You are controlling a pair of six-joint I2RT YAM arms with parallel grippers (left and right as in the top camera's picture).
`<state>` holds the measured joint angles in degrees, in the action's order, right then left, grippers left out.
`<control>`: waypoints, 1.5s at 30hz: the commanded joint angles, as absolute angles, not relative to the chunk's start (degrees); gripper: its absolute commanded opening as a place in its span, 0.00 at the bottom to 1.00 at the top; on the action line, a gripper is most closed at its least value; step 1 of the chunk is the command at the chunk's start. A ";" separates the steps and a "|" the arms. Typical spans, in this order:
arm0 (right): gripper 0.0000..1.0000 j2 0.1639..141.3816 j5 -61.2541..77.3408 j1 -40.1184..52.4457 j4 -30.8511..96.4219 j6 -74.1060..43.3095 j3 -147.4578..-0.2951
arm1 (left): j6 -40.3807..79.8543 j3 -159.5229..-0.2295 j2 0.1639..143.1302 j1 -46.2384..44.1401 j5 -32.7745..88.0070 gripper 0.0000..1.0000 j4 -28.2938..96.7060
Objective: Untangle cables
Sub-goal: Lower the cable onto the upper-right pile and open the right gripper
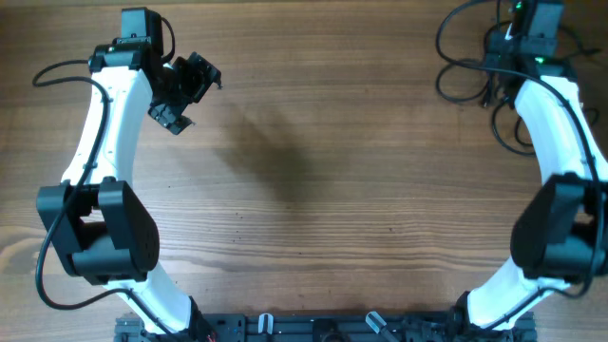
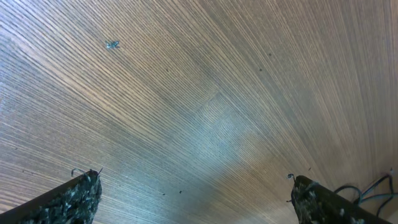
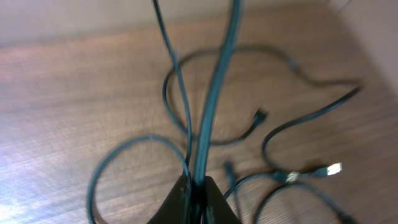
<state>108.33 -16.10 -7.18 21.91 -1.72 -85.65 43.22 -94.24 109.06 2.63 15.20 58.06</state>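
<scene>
Thin black cables (image 3: 210,99) lie in a loose heap at the far right corner of the brown wood-grain table (image 1: 313,190), loops spilling from under the right wrist toward the table's middle (image 1: 461,71). The right gripper (image 3: 195,194) is raised above the heap, its fingers pressed together and pinching what looks like two strands, one thicker and one thinner. Both strands run out from the fingertips away from the camera and leave the top of the wrist view, so their long axis follows the gripper's own line. Slack loops curl on the wood to either side. A silver-tipped plug end (image 3: 333,168) and a small dark plug end (image 3: 258,116) both lie free to the right of the held strands, not touching the fingers. The left gripper (image 1: 180,90) is at the far left, well apart from the heap across the table. Its fingers (image 2: 78,196) are spread wide with only bare wood between them. The right arm is plainly the nearer one. Judgement: any separating pull goes along the held strands, away from the loops. No containers in view.
</scene>
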 commanded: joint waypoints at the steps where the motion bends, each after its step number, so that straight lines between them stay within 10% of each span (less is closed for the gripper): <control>1: 0.96 114.06 -16.21 -6.98 23.05 -4.08 -86.56 | 43.77 -94.06 108.44 2.37 14.46 0.99 57.91; 45: 1.00 68.36 28.38 -6.61 50.85 -6.20 -86.59 | 43.79 -94.08 108.44 2.37 14.46 1.00 57.69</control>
